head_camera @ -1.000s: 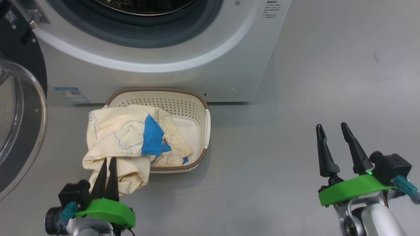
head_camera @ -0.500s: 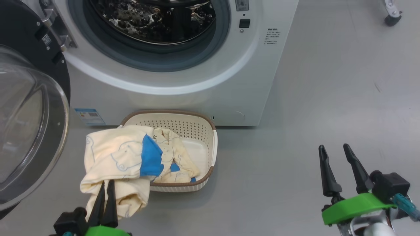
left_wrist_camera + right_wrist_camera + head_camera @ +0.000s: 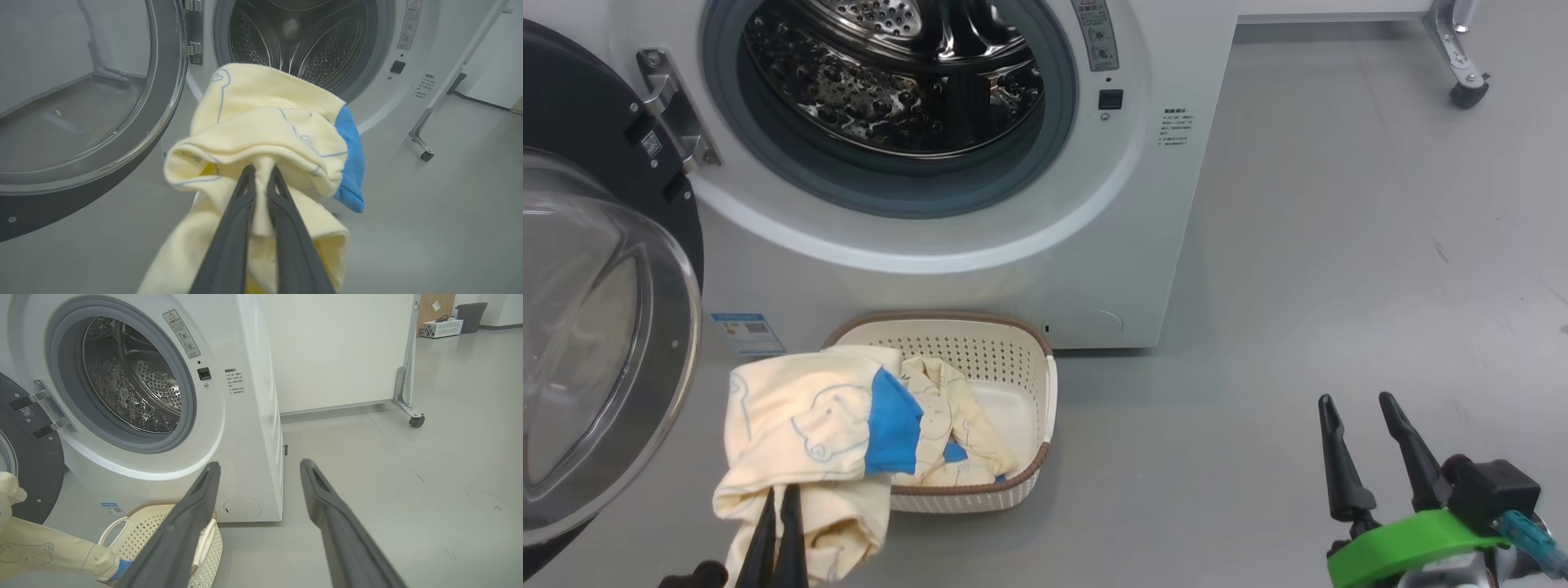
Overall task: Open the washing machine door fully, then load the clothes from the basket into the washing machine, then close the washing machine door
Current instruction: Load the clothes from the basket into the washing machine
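My left gripper [image 3: 778,496] is shut on a cream-yellow garment of the clothes [image 3: 800,425], lifted over the basket's left end; in the left wrist view the clothes [image 3: 265,126] hang from the pinched gripper [image 3: 261,169] before the drum. More clothes [image 3: 952,429] lie in the cream basket [image 3: 1021,343] on the floor against the washing machine [image 3: 1094,245]. The washing machine door [image 3: 596,343] stands swung open at the left. My right gripper [image 3: 1352,402] hovers open over bare floor at the lower right, nothing between its fingers [image 3: 322,498].
A white partition on a castor foot [image 3: 1462,82] stands behind and right of the washer. Grey floor [image 3: 1339,269] spreads to the right. A blue-white label [image 3: 747,333] sits low on the washer's front. A bin [image 3: 470,312] stands far off.
The head camera has tilted up, bringing the drum into view. The garment stays pinched in my left gripper, hanging a little higher out of the basket. The right gripper stays open.
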